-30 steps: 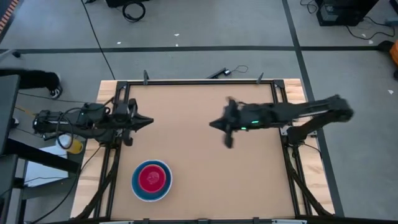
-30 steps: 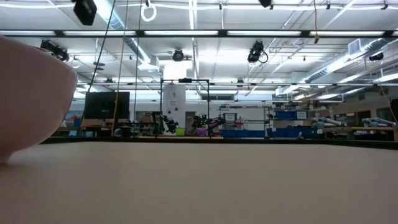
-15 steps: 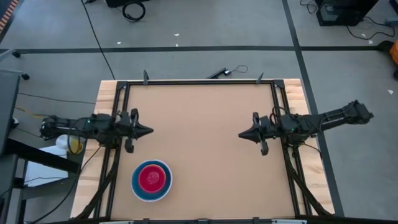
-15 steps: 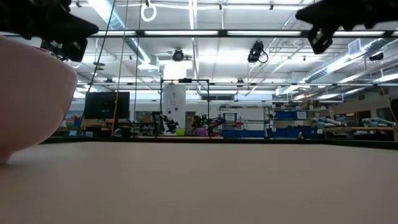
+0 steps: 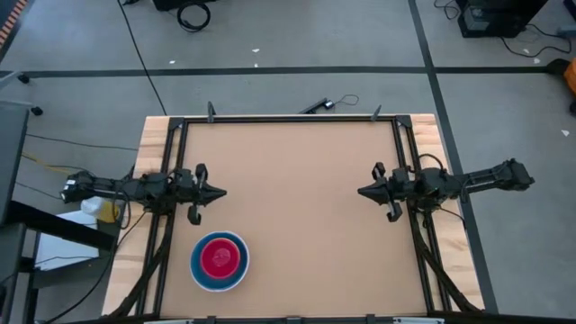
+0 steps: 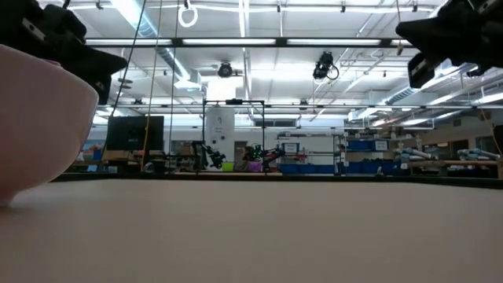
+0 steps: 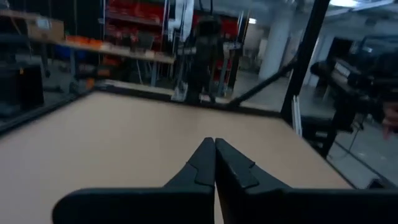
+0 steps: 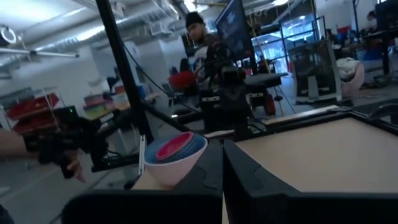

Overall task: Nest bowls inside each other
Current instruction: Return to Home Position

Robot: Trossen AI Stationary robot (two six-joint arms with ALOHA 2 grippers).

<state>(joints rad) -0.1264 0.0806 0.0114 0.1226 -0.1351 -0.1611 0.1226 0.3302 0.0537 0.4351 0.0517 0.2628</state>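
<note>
The bowls stand nested in one stack (image 5: 219,261) near the table's front left: a white outer bowl, a blue rim inside it, a red one in the middle. The stack rests on the white bowl's base. Its white wall (image 6: 39,126) fills the low view's left, and the stack (image 8: 174,155) also shows in the right wrist view. My left gripper (image 5: 221,191) hangs shut at the left edge, beyond the stack, pointing level across the table. My right gripper (image 5: 361,191) hangs shut at the right edge, facing it. Both hold nothing.
The brown tabletop (image 5: 297,225) lies bare between the two grippers. A dark frame rail (image 5: 288,118) runs along the far edge, with struts down both sides. A person (image 8: 198,28) stands in the room beyond the table's left side.
My right gripper has drawn back from the table's middle toward the right edge and sunk, tipping up to nearly level. My left gripper has sunk at the left edge. The stack of bowls has stayed where it was.
</note>
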